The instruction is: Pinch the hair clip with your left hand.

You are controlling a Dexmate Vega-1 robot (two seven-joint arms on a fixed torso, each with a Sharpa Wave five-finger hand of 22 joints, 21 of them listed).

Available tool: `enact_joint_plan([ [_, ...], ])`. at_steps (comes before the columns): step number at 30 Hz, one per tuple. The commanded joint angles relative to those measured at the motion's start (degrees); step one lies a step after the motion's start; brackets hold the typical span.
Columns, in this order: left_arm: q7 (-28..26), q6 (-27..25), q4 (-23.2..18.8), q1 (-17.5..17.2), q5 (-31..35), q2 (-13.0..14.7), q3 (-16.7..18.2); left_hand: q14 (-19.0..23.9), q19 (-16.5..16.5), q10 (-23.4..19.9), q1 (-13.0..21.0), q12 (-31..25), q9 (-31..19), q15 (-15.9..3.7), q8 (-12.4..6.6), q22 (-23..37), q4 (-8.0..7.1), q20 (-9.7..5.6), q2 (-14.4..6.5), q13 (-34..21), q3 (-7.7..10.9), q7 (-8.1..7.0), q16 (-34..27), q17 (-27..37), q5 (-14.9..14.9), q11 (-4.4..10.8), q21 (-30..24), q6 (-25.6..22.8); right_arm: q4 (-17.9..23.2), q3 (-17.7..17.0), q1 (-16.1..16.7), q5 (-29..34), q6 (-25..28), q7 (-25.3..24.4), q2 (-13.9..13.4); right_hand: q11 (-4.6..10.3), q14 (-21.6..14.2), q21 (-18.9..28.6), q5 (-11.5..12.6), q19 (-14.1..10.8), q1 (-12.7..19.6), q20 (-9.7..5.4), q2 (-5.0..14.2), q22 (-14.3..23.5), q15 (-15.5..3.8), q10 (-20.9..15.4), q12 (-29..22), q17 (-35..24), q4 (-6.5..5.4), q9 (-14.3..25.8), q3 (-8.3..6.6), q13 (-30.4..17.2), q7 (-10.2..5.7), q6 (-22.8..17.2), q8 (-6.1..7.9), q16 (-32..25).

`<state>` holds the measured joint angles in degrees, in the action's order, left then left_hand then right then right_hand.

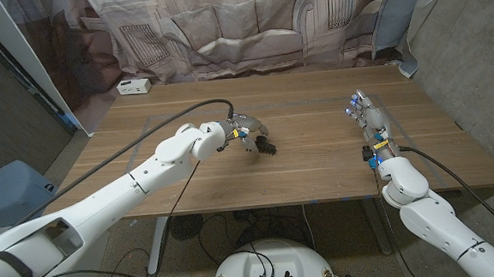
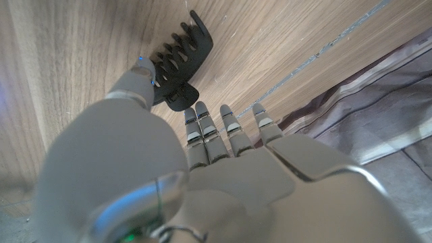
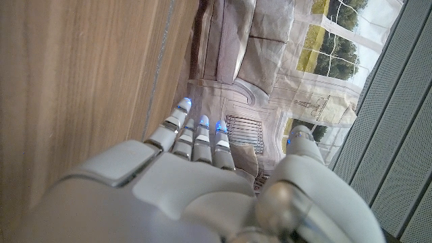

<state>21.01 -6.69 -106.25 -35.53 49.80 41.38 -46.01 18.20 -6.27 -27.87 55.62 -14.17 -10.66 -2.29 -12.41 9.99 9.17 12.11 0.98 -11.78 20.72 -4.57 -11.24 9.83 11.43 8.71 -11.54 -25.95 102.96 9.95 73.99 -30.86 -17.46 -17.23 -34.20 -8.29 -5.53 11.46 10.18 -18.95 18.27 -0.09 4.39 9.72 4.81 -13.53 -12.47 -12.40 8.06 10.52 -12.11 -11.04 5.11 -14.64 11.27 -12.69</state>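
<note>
A black toothed hair clip lies on the wooden table near its middle. My left hand is right over its handle end. The thumb is beside that end and the nearest fingertip is near its rounded tip, but the clip is not pinched between them; the other fingers stay straight. The teeth point away from the hand. My right hand sits at the table's right side with fingers stretched out and nothing in it.
A small white box stands at the table's far left corner. A printed curtain hangs behind the table. A thin taped line runs across the wood near the clip. A black cable trails along my left arm.
</note>
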Motion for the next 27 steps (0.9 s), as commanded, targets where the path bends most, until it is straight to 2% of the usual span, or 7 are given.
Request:
enact_joint_plan([
  [1,-0.33,-0.33,-0.38,0.53,-0.54,-0.09,-0.59,0.76,-0.61,-0.98,0.84,-0.48,-0.17,-2.68,-0.38,0.29,0.14,0.12,-0.17,-0.1,0.43,-0.16,-0.4,-0.04,-0.23,-0.02,-0.48,-0.94,-0.26,0.02,-0.16,-0.34,-0.05,0.3,-0.19,0.07,-0.8,-0.16,-0.01,-0.01,0.68,0.52,0.12,0.16,0.01,-0.57,-0.01,-0.14,-0.07,0.12,-0.2,-0.34,0.18,-0.47,0.3,-0.35],
  [17,0.28,-0.81,0.24,1.53,-0.57,-0.48,-1.01,3.76,-2.45,-6.28,1.89,-1.72,-0.23,-3.03,-1.35,0.29,-0.15,0.19,-0.99,-0.05,0.28,0.4,-0.62,-0.07,-0.85,0.14,-0.6,-6.36,-0.65,0.17,-0.38,-0.88,0.22,0.4,-0.11,0.04,-0.9,-0.17,-0.02,-0.02,0.67,0.63,0.09,0.17,0.04,-0.86,-0.02,-0.16,-0.09,0.13,-0.15,-0.34,0.08,-0.69,0.3,-0.32],
  [27,0.58,-1.48,0.01,1.4,-1.23,-0.57,-1.03,4.72,-3.19,-7.47,2.31,-1.85,-0.25,-3.15,-1.45,0.3,-0.13,0.21,-1.22,-0.05,0.22,0.55,-0.62,-0.09,-1.01,-0.13,-0.66,-7.74,-0.75,0.13,-0.36,-1.03,0.13,0.52,-0.23,0.01,-0.96,-0.19,-0.02,0.0,0.68,0.73,0.07,0.17,0.05,-0.96,0.0,-0.17,-0.1,0.13,-0.13,-0.34,0.09,-0.87,0.31,-0.31],
])
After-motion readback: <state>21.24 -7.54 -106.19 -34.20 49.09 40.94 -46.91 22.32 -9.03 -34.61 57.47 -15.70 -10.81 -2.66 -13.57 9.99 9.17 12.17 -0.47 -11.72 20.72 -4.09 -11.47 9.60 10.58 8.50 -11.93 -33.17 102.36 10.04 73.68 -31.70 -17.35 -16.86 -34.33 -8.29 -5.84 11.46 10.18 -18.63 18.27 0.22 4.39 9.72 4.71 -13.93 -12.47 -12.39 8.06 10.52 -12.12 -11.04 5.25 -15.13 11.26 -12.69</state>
